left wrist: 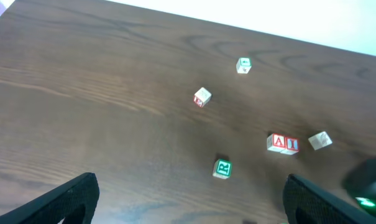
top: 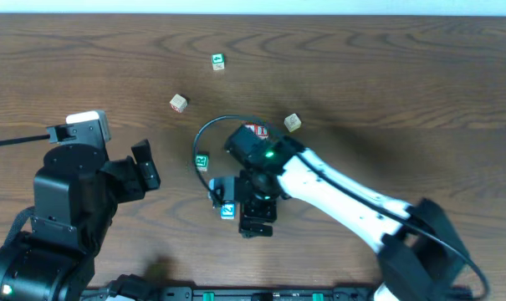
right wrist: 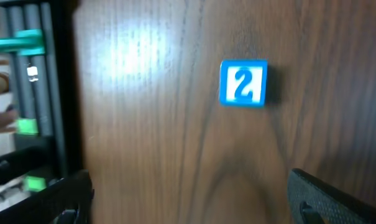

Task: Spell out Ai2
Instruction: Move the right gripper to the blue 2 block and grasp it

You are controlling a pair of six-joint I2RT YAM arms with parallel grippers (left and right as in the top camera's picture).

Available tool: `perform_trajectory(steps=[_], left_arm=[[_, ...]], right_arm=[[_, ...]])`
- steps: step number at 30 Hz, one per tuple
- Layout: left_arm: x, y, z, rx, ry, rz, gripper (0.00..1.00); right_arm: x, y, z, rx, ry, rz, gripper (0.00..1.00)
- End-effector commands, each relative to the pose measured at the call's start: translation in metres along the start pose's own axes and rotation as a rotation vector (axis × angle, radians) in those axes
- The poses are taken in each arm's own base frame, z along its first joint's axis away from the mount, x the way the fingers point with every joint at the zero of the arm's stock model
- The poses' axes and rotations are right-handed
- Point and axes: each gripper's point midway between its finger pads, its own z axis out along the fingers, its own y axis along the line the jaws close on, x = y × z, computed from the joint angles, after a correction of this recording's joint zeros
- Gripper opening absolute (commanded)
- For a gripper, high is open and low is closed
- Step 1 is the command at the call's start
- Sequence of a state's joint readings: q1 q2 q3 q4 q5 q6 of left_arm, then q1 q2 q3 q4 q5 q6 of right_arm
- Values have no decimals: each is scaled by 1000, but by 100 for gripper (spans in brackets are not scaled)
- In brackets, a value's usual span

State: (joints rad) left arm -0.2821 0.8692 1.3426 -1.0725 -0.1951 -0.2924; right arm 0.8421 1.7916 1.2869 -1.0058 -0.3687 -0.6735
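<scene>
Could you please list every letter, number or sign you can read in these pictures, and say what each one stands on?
"A", red, on the A cube.
"I", red, on the I cube beside it.
"2", blue, on the 2 cube.
Too blurred to read: marks on the two green-marked cubes and the two pale cubes.

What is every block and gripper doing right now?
A cube, letter up, touching I cube.
I cube, letter up, touching A cube.
2 cube, lying alone, not held.
near green cube, lying loose.
far green cube, lying loose.
red-marked pale cube, lying loose.
other pale cube, lying loose.
left gripper, open, empty.
right gripper, open, near 2 cube.
</scene>
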Motion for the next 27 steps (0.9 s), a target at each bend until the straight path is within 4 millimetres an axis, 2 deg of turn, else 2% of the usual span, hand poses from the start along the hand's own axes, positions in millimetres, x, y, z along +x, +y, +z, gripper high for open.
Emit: perform_trajectory(steps=[1, 4, 10, 13, 21, 27], left_arm=[[-5, 4, -3, -17, -17, -17, 95], [-5, 4, -3, -22, -17, -16, 95], [-2, 6, -3, -29, -6, -12, 95], [0, 7, -3, -36, 0, -7, 95], [0, 10, -3, -48, 0, -5, 95], [0, 10, -3, -51, 0, -5, 95]], right_arm=[[-8, 4, 17, -14, 12, -57, 99], [-20, 4, 31, -7, -3, -99, 99], [-43, 8, 34, -9, -86, -147, 99], [-42, 7, 39, -15, -78, -139, 99], [-33, -5, 73, -43, -33, -93, 99], [-33, -13, 79, -30, -34, -88, 97]])
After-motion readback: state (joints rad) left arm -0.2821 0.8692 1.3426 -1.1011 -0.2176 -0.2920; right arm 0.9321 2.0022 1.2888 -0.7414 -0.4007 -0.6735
